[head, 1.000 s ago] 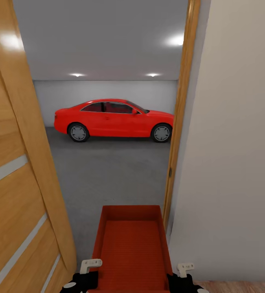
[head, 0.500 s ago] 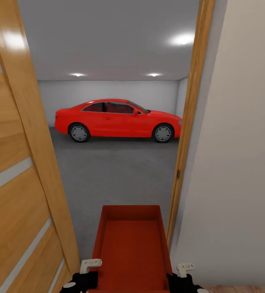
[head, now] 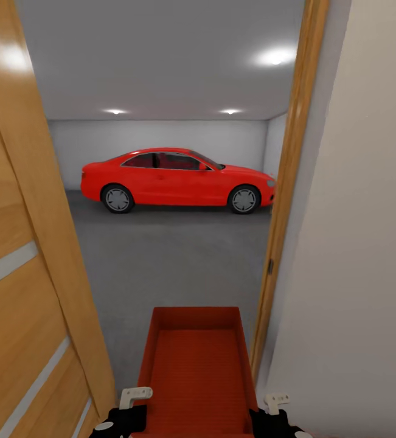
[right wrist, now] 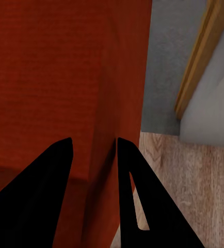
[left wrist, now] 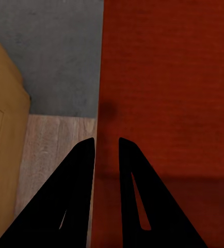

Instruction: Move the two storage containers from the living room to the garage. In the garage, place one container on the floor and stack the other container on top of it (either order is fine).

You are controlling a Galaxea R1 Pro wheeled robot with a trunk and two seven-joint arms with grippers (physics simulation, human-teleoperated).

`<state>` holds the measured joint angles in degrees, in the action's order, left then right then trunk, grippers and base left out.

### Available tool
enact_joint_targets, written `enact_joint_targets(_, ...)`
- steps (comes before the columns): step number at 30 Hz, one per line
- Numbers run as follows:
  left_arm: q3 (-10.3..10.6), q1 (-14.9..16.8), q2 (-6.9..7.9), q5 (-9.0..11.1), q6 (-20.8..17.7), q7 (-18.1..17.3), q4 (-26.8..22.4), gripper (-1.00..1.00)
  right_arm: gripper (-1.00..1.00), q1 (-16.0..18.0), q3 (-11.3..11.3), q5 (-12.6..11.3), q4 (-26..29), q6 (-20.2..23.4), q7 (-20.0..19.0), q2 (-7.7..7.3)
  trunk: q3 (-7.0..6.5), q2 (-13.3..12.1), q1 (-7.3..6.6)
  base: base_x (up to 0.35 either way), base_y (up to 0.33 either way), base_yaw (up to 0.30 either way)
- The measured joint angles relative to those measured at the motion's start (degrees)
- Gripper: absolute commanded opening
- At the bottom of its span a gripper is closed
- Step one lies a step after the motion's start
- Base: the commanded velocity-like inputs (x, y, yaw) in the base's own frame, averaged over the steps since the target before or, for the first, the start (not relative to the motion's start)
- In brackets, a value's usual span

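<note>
Left gripper (left wrist: 107, 147) fingers narrow, pinching the container (head: 196, 370) left wall; right gripper (right wrist: 94, 150) fingers likewise clamped on its right wall. Container held level in front of the trunk, at the doorway. Ahead: garage, dark grey floor (head: 167, 255), red car (head: 176, 178) against the far wall. Wood door (head: 21, 261) on the left, door frame (head: 286, 201) and white wall on the right. Container's near end cut off by the frame edge.

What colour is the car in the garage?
The car is bright red, with dark windows and silver wheels. The head view shows it best.
</note>
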<state>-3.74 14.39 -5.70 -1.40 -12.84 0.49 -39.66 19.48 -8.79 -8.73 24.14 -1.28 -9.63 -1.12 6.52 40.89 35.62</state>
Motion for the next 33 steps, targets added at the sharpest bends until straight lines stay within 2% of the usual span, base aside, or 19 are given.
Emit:
enact_joint_targets(6,-0.01,0.0,0.01,0.01,-0.01,0.0,-0.01,-1.0,-1.0,0.01,0.01,0.02,-0.02,0.0,0.01,0.02,0.0,0.0,0.01,0.278,0.0,0.0)
enact_joint_targets(17,0.05,0.01,0.13,0.17,-0.02,-0.01,-0.01,-1.0,-1.0,0.03,0.1,0.14,-0.03,0.01,0.06,0.14,0.0,-0.01,0.03,0.04,0.105,0.0)
enact_joint_targets(29,0.02,0.01,0.03,0.03,0.01,-0.01,0.04,-1.0,-1.0,0.01,0.03,0.04,-0.03,0.0,0.0,0.03,0.0,-0.01,0.03,0.004,0.007,0.0)
enact_joint_targets(33,-0.01,0.02,-0.02,0.01,0.09,0.0,0.13,-1.0,-1.0,0.0,0.0,0.04,-0.03,0.0,-0.03,-0.03,0.0,0.0,0.01,0.168,0.0,0.0)
